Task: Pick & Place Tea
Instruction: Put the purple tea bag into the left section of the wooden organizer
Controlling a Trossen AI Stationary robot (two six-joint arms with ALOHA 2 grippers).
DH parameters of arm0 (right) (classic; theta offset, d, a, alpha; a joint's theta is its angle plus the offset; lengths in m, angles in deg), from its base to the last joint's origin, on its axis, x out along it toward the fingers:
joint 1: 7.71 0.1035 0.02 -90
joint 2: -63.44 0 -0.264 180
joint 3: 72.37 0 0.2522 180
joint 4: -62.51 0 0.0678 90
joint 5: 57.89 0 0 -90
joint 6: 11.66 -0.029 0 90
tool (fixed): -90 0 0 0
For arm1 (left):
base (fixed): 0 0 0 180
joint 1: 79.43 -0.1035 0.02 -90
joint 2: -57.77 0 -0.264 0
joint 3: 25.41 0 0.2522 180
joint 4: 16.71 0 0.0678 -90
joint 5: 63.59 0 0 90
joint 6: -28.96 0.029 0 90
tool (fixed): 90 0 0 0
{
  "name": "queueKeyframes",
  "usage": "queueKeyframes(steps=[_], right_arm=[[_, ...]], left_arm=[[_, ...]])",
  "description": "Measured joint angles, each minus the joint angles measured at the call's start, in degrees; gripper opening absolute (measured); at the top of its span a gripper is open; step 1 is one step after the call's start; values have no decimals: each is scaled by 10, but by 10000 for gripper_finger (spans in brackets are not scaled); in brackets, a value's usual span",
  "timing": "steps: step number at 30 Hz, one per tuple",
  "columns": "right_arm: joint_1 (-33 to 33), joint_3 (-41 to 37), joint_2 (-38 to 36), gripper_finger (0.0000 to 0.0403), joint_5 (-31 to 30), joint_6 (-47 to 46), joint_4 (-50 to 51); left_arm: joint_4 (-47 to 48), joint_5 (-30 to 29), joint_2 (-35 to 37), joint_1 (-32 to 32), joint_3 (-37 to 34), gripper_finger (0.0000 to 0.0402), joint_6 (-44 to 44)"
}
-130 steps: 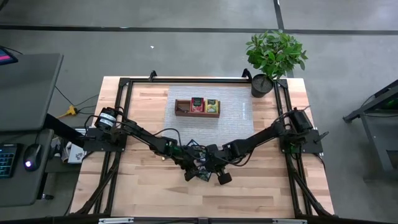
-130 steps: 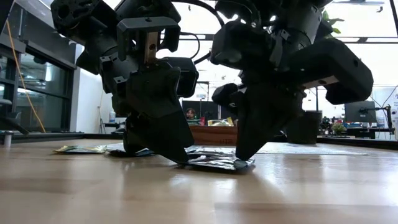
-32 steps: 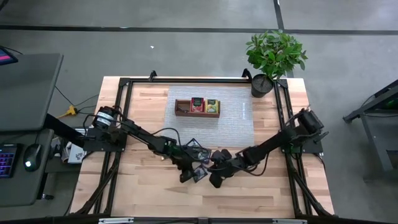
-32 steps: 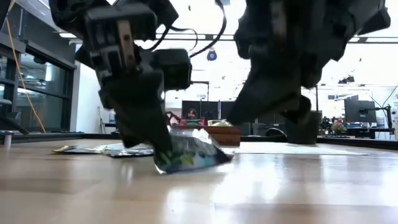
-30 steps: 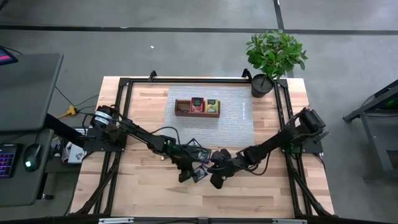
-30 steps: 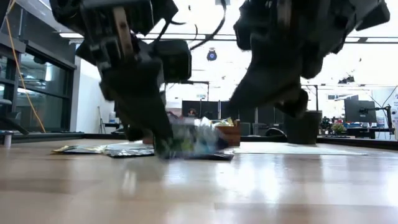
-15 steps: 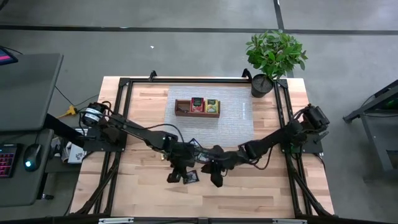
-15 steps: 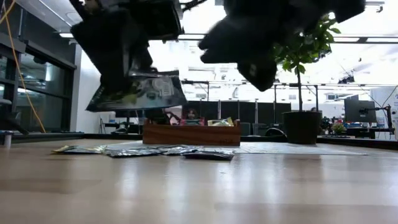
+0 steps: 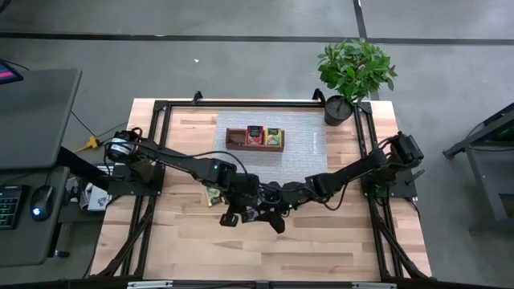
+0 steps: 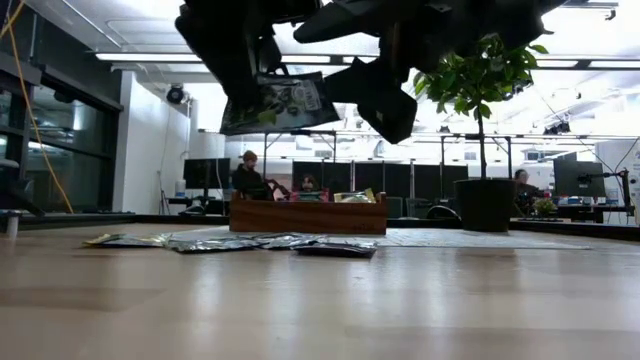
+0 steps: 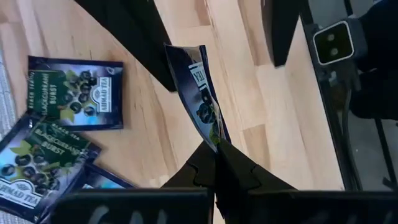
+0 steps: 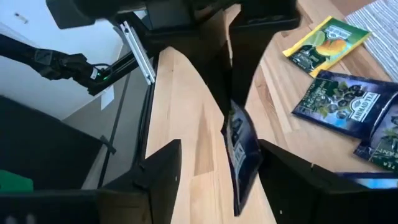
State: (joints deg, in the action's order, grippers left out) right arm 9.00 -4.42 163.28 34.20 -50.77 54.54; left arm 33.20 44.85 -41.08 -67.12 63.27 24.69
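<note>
Nearest in the low view, a broad stretch of bare pale wooden desk point(image 10: 320, 310) is seen, and above it a dark blue, flat square foil tea packet with a printed label point(image 10: 278, 103) is held well clear of the surface. The left gripper point(image 11: 216, 163) is closed tight on 1 edge of that packet, as the left wrist view shows, with the rest of the packet standing out beyond the fingers. The right gripper point(image 12: 217, 162) is set just beside it with its fingers spread apart, the packet showing between them but not touched as far as can be judged. From above, both grippers are met over the middle of the desk. Further back, other dark packets point(image 10: 250, 242) are left lying flat on the desk, at least 2 of them plain in the left wrist view point(image 11: 76, 93), and a yellow-green packet point(image 12: 323, 38) is seen beside them. Beyond these, the brown wooden 3-compartment tray point(image 9: 254, 138) is set on a grey woven mat point(image 9: 313, 148), with a red and a yellow-green packet already in it. A potted green plant point(image 9: 353, 72) is stood at the far corner. The packet is judged light, thin and easily bent, with a slippery foil skin, so an edge pinch is thought best.
</note>
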Motion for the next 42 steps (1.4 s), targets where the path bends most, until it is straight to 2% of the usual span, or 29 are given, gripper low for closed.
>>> queueKeyframes(steps=[6, 9, 14, 16, 21, 27, 32, 36, 42], right_arm=[[0, 0, 0, 162, -26, 8, 0], [-1, 0, 0, 120, -38, 9, 0], [-4, 0, 0, 27, -29, 32, 0], [-4, 0, 0, 8, -21, 47, 1], [-5, 0, 0, 3, -11, 54, 1], [-6, 0, 0, 1, -29, 53, 5], [-6, 0, -1, 1, -36, 51, 29], [-4, 1, -1, 1, -70, 51, 34], [-2, 1, -2, 0, -149, 75, -48]], left_arm=[[-1, 0, 0, -4, 2, 0, 2], [1, -1, 0, -4, 2, 0, 2], [1, -3, 0, -3, 2, 0, 2], [1, -8, 0, -3, 2, 0, 2], [0, -11, 0, -3, 2, 1, 3], [20, -40, 0, -7, 3, 9, 21], [78, -70, 25, -9, 2, 54, 30], [127, -108, 47, -15, -1, 98, 31], [134, -179, 103, -22, -2, 150, 31]])
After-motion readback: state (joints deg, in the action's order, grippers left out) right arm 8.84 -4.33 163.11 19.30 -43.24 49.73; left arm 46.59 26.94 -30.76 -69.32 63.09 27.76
